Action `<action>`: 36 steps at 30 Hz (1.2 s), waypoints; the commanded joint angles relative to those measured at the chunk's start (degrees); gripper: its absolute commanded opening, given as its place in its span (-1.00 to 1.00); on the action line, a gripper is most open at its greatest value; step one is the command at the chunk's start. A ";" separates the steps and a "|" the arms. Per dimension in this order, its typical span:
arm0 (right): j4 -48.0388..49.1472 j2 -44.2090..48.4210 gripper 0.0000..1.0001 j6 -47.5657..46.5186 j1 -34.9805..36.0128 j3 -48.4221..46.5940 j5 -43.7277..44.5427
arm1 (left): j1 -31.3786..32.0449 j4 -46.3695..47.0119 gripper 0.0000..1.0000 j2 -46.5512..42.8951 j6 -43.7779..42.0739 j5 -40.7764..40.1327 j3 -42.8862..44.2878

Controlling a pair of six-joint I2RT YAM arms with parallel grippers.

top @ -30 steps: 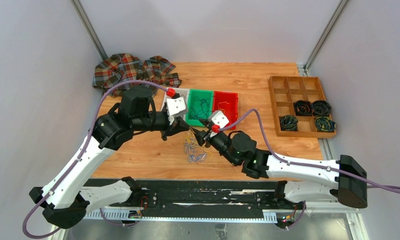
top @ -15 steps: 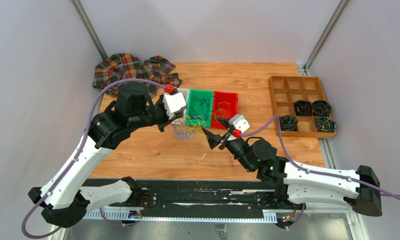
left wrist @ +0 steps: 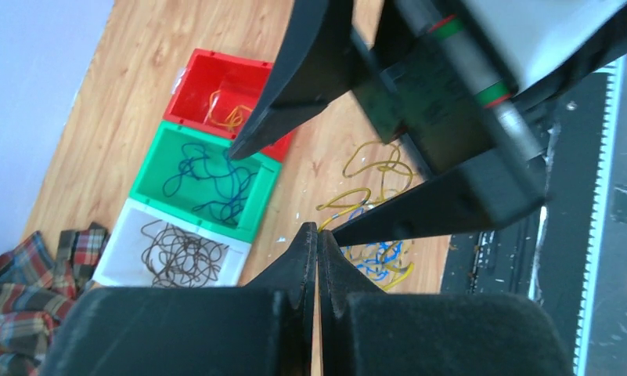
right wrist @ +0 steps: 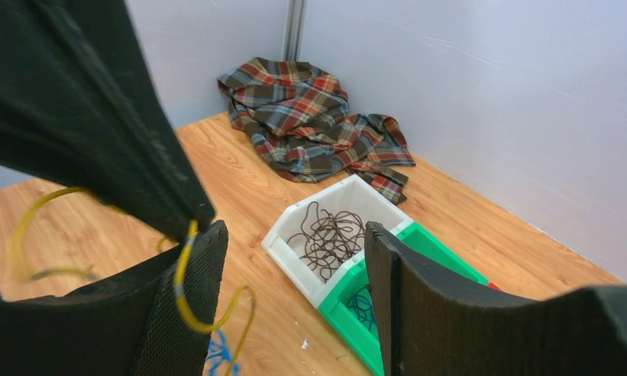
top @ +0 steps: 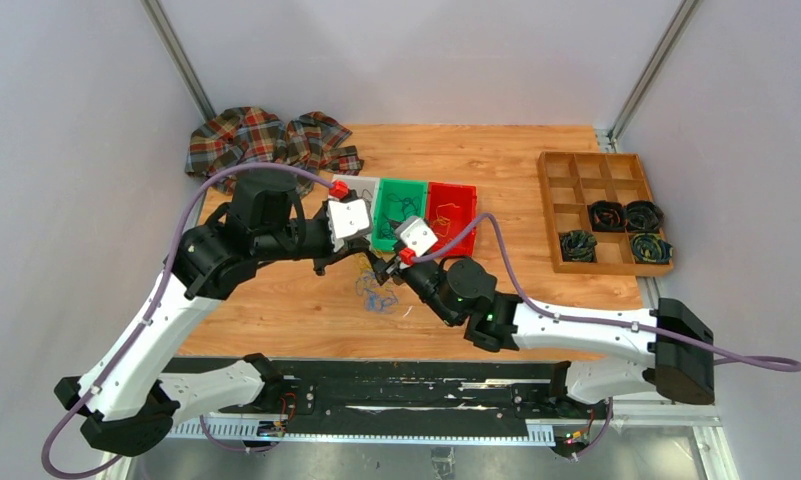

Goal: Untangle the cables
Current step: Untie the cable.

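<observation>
The cables (top: 376, 298) are a small clump of blue and yellow loops hanging above the wooden table, just below both grippers. In the left wrist view the cables (left wrist: 380, 254) hang past my shut left gripper (left wrist: 318, 233). That left gripper (top: 361, 262) pinches one yellow cable (right wrist: 186, 309), which hangs from its tip in a loop. My right gripper (right wrist: 294, 266) stands wide open with nothing between its fingers. Its left finger (right wrist: 192, 313) is right beside the left gripper's tip and the hanging yellow cable. From above, the right gripper (top: 380, 272) nearly touches the left one.
Three bins stand in a row behind the grippers: a white bin (right wrist: 290, 254) with brown wires, a green bin (top: 404, 182) with dark blue-green wires and a red bin (top: 452, 187) with yellow ones. A plaid cloth (top: 266, 140) lies back left. A wooden tray (top: 576, 160) with dark coils sits at the right.
The right gripper swung away to the right, then came back beside the left gripper, opening wide. The left gripper stayed shut, shifting slightly, and the clump moved with it.
</observation>
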State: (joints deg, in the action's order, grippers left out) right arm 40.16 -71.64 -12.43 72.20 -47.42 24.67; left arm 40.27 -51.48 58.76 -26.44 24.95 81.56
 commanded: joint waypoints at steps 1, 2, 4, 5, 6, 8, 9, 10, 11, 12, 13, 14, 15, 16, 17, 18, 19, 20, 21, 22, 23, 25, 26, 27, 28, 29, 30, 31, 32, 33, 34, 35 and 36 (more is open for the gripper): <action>4.36 -2.48 0.27 -3.30 0.84 -1.99 4.35 | 0.32 -2.13 -0.99 -1.42 0.92 6.34 3.07; 4.99 -2.70 0.26 -3.31 0.71 -1.55 4.68 | 0.33 -2.50 -0.99 -1.45 1.21 6.93 3.54; 6.34 -2.87 0.22 -3.20 0.58 -0.24 5.25 | 0.33 -3.47 -0.99 -1.61 1.34 7.67 4.34; 6.88 -2.72 0.21 -3.15 0.57 0.69 5.21 | 0.33 -3.77 -0.99 -1.63 1.30 7.73 4.72; 7.11 -2.57 0.20 -3.12 0.50 1.49 5.16 | 0.32 -3.94 -0.99 -1.63 1.18 7.67 5.17; 7.12 -2.54 0.19 -2.86 0.39 2.66 5.38 | 0.33 -4.06 -0.99 -1.52 1.52 7.63 6.31; 7.29 -2.65 0.19 -2.61 0.39 3.64 5.55 | 0.29 -4.06 -0.99 -1.27 1.94 7.98 7.04; 7.63 -2.71 0.18 -1.80 0.39 4.43 5.71 | 0.33 -4.06 -0.99 -0.97 2.63 8.31 7.86; 7.91 -2.66 0.18 -1.33 0.39 5.41 5.74 | 0.32 -4.06 -0.99 -0.68 3.25 8.48 8.83; 8.24 -2.64 0.19 -0.80 0.39 6.49 6.11 | 0.32 -4.07 -0.99 -0.48 3.47 8.49 9.85; 8.76 -2.71 0.18 -0.04 0.39 7.63 7.11 | 0.33 -4.00 -0.99 -0.34 3.38 8.49 10.75; 9.52 -2.78 0.18 0.86 0.39 8.84 8.51 | 0.33 -4.03 -0.99 -0.05 3.14 8.27 11.72; 10.39 -2.83 0.18 1.58 0.39 10.07 9.55 | 0.33 -4.05 -0.99 0.20 2.79 7.83 12.73; 11.11 -2.77 0.18 2.12 0.39 11.15 10.52 | 0.27 -4.05 -0.99 0.49 2.23 7.26 13.84; 11.87 -2.84 0.18 2.88 0.35 12.06 11.57 | 0.33 -4.06 -0.99 0.72 1.49 6.81 14.85; 12.55 -2.81 0.17 3.62 0.20 12.93 12.23 | 0.33 -4.05 -0.99 0.88 0.69 6.25 15.83; 13.12 -2.65 0.16 4.22 0.07 13.85 12.37 | 0.33 -4.02 -0.99 1.11 -0.03 5.60 16.67; 13.39 -2.49 0.14 5.03 -0.14 14.76 12.47 | 0.33 -4.06 -0.99 1.32 -0.80 4.84 17.49; 13.42 -2.32 0.13 5.83 -0.40 15.44 12.55 | 0.33 -4.03 -0.99 1.53 -1.50 4.00 18.36; 13.44 -2.04 0.12 6.50 -0.54 16.14 12.97 | 0.32 -4.06 -0.99 1.73 -2.18 3.22 19.02; 13.52 -1.71 0.12 6.92 -0.57 17.00 13.34 | 0.30 -3.99 -0.99 1.97 -2.85 2.28 19.66; 13.69 -0.99 0.11 7.78 -0.62 19.08 14.12 | 0.27 -4.06 -0.99 2.34 -4.15 0.43 21.13; 13.82 -0.69 0.08 8.40 -0.73 20.22 14.53 | 0.30 -4.02 -0.99 2.43 -4.81 -0.26 21.57; 13.81 -0.41 0.06 9.08 -0.75 21.37 14.98 | 0.33 -3.98 -0.99 2.49 -5.45 -0.65 22.01; 13.80 -0.09 0.03 9.84 -0.83 22.76 15.45 | 0.30 -3.98 -0.99 2.56 -5.82 -0.91 22.53; 13.69 0.18 0.02 10.36 -0.84 23.85 16.00 | 0.33 -3.98 -0.99 2.70 -5.96 -1.11 23.11; 13.46 0.50 0.00 10.85 -0.88 24.76 16.45 | 0.27 -3.97 -0.99 2.75 -6.07 -1.43 23.61; 13.31 0.77 -0.03 11.42 -0.92 25.78 16.99 | 0.28 -3.97 -0.99 2.83 -6.08 -1.73 24.10; 13.22 1.14 -0.06 12.16 -0.92 26.87 17.50 | 0.33 -3.97 -0.99 2.90 -6.23 -2.07 24.57; 12.96 1.55 -0.07 12.89 -0.93 28.00 17.92 | 0.33 -4.02 -0.99 2.98 -6.51 -2.55 24.92; 12.55 1.97 -0.09 13.76 -0.98 28.96 18.46 | 0.28 -3.98 -0.99 3.02 -6.91 -2.95 25.22; 12.17 2.80 -0.11 14.64 -1.01 29.97 18.99 | 0.28 -3.98 -0.99 2.96 -7.28 -3.38 25.52; 12.06 3.63 -0.12 15.37 -1.01 31.01 19.24 | 0.32 -3.98 -0.99 2.90 -7.62 -3.81 25.71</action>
State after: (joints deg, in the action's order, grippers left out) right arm 51.51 -70.81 -1.78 71.85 -19.46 39.90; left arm 40.32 -55.94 61.73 -31.88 23.70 105.21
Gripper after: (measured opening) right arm 0.451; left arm 0.010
